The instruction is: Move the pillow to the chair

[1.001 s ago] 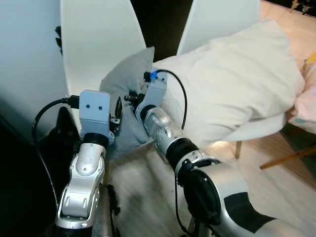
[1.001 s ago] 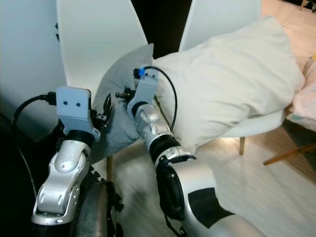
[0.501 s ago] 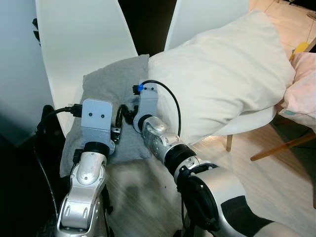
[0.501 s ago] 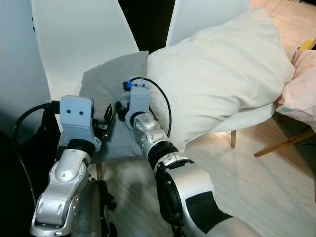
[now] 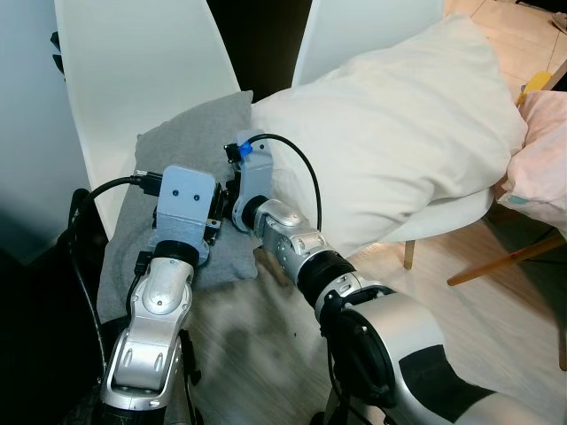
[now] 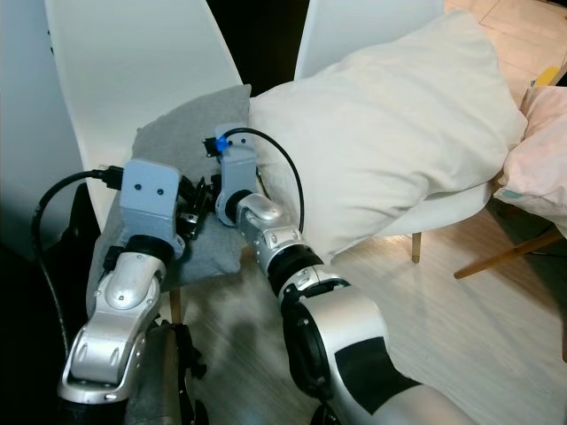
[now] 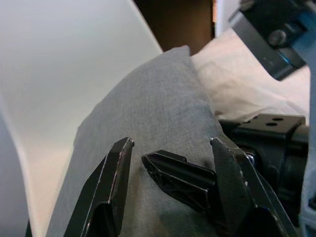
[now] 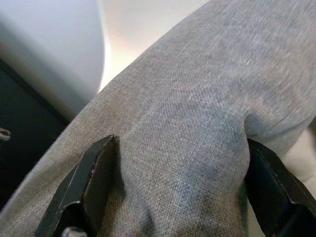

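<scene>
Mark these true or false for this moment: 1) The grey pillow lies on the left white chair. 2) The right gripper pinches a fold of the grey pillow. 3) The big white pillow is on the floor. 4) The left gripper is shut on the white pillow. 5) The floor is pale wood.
1) True: the grey pillow rests on the left white chair.
2) True: the right gripper has grey fabric bunched between its fingers.
3) False: the white pillow lies on the second white chair.
4) False: the left gripper is open, over the grey pillow.
5) True: the floor is pale wood.
</scene>
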Controlling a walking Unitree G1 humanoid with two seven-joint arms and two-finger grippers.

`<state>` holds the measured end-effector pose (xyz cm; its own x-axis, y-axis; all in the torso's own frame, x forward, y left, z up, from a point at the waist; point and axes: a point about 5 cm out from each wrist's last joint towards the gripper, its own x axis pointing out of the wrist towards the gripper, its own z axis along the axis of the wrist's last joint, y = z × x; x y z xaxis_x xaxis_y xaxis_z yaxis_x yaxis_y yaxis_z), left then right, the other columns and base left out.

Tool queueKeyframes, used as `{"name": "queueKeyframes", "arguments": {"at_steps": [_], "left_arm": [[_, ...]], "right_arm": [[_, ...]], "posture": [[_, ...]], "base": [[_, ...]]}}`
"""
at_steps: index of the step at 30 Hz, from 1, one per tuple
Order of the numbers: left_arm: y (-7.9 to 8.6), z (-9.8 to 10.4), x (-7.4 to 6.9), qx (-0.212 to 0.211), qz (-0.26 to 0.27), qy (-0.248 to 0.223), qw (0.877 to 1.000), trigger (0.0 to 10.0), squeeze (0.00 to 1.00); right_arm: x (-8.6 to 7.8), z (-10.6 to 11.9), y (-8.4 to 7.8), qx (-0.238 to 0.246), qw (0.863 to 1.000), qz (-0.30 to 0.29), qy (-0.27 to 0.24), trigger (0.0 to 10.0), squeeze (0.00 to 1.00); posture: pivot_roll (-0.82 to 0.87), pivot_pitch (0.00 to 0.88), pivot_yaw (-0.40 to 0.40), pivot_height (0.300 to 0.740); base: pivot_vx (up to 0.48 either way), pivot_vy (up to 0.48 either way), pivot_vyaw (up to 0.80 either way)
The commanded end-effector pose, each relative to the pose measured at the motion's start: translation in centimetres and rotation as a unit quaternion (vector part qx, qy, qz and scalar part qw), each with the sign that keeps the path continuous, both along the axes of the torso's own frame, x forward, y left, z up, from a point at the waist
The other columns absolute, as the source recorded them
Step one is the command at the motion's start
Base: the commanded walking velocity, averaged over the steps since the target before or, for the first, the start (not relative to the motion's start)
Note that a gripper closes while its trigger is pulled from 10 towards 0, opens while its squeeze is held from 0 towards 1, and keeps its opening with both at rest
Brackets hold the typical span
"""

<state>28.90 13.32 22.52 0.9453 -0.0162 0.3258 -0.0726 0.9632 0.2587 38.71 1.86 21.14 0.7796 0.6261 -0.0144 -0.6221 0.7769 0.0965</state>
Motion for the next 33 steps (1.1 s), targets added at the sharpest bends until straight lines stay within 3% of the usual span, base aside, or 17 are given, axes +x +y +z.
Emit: {"name": "queueKeyframes", "arguments": {"at_steps": [1, 4, 6, 7, 9, 11, 13, 16, 17, 19, 22, 23, 26, 29, 30, 31, 33], "left_arm": [[2.0, -0.2, 0.2, 0.018, 0.056, -0.002, 0.998, 10.0, 0.0], [2.4, -0.2, 0.3, 0.024, 0.067, -0.001, 0.997, 10.0, 0.0], [3.2, -0.1, 0.6, 0.018, 0.08, -0.001, 0.997, 10.0, 0.0], [3.2, -0.1, 0.6, 0.018, 0.08, -0.001, 0.997, 10.0, 0.0], [4.0, 0.2, 0.9, 0.026, 0.099, -0.004, 0.995, 10.0, 0.0], [4.0, 0.2, 0.9, 0.026, 0.099, -0.004, 0.995, 10.0, 0.0], [5.5, 0.5, 1.0, 0.041, 0.133, -0.004, 0.99, 10.0, 0.0], [6.1, 0.3, 1.2, 0.033, 0.136, 0.003, 0.99, 10.0, 0.0], [6.1, -0.4, 1.3, 0.002, 0.119, 0.018, 0.993, 10.0, 0.0], [6.1, -0.4, 1.3, 0.002, 0.119, 0.018, 0.993, 10.0, 0.0], [5.3, -3.3, 1.9, -0.03, 0.06, 0.073, 0.995, 10.0, 0.0], [5.4, -4.3, 1.9, -0.017, 0.059, 0.087, 0.994, 10.0, 0.0], [5.5, -4.9, 1.9, -0.008, 0.06, 0.095, 0.994, 10.0, 0.0], [4.9, -9.5, 1.8, 0.017, -0.008, 0.14, 0.99, 10.0, 0.0], [4.9, -9.5, 1.8, 0.017, -0.008, 0.14, 0.99, 10.0, 0.0], [4.8, -11.4, 1.6, 0.038, -0.02, 0.165, 0.985, 10.0, 0.0], [5.0, -12.0, 1.6, 0.055, -0.016, 0.175, 0.983, 10.0, 0.0]], "right_arm": [[0.9, 1.0, -2.0, -0.017, 0.998, -0.039, -0.044, 10.0, 0.0], [1.1, 1.3, -2.6, -0.018, 0.997, -0.047, -0.058, 10.0, 0.0], [1.4, 2.4, -3.5, 0.045, 0.996, -0.037, -0.063, 10.0, 0.0], [1.4, 2.4, -3.5, 0.045, 0.996, -0.037, -0.063, 10.0, 0.0], [1.5, 3.4, -4.1, 0.114, 0.991, -0.02, -0.061, 10.0, 0.0], [1.5, 3.4, -4.1, 0.114, 0.991, -0.02, -0.061, 10.0, 0.0], [1.6, 4.4, -4.7, 0.172, 0.982, -0.007, -0.072, 10.0, 0.0], [1.6, 4.8, -5.2, 0.183, 0.98, -0.005, -0.083, 10.0, 0.0], [1.7, 5.0, -5.8, 0.188, 0.978, -0.01, -0.094, 10.0, 0.0], [1.7, 5.0, -5.8, 0.188, 0.978, -0.01, -0.094, 10.0, 0.0], [2.0, 5.1, -7.9, 0.19, 0.975, -0.034, -0.112, 10.0, 0.0], [2.0, 5.0, -8.6, 0.19, 0.974, -0.041, -0.116, 10.0, 0.0], [2.0, 4.9, -9.1, 0.19, 0.974, -0.044, -0.118, 10.0, 0.0], [1.7, 3.6, -11.7, 0.195, 0.972, -0.06, -0.12, 10.0, 0.0], [1.7, 3.6, -11.7, 0.195, 0.972, -0.06, -0.12, 10.0, 0.0], [1.4, 3.3, -12.4, 0.196, 0.97, -0.064, -0.125, 10.0, 0.0], [1.2, 3.3, -12.5, 0.196, 0.97, -0.064, -0.128, 10.0, 0.0]], "posture": [[0.31, 0.175, -0.095, 0.44], [0.31, 0.166, -0.091, 0.44], [0.32, 0.131, -0.083, 0.44], [0.32, 0.131, -0.083, 0.44], [0.32, 0.111, -0.084, 0.44], [0.32, 0.111, -0.084, 0.44], [0.31, 0.079, -0.065, 0.44], [0.31, 0.064, -0.059, 0.44], [0.31, 0.057, -0.05, 0.44], [0.31, 0.057, -0.05, 0.44], [0.28, 0.039, -0.038, 0.44], [0.27, 0.036, -0.031, 0.44], [0.27, 0.036, -0.031, 0.44], [0.23, 0.03, -0.011, 0.44], [0.23, 0.03, -0.011, 0.44], [0.21, 0.032, 0.004, 0.44], [0.21, 0.032, 0.006, 0.44]], "base": [[0.0, 0.0, 0.0], [0.0, 0.0, 0.0], [0.0, 0.0, 0.0], [0.0, 0.0, 0.0], [0.0, 0.0, 0.0], [0.0, 0.0, 0.0], [0.0, 0.0, 0.0], [0.0, 0.0, 0.0], [0.0, 0.0, 0.0], [0.0, 0.0, 0.0], [0.0, 0.0, 0.0], [0.0, 0.0, 0.0], [0.0, 0.0, 0.0], [0.0, 0.0, 0.0], [0.0, 0.0, 0.0], [0.0, 0.0, 0.0], [0.0, 0.0, 0.0]]}}
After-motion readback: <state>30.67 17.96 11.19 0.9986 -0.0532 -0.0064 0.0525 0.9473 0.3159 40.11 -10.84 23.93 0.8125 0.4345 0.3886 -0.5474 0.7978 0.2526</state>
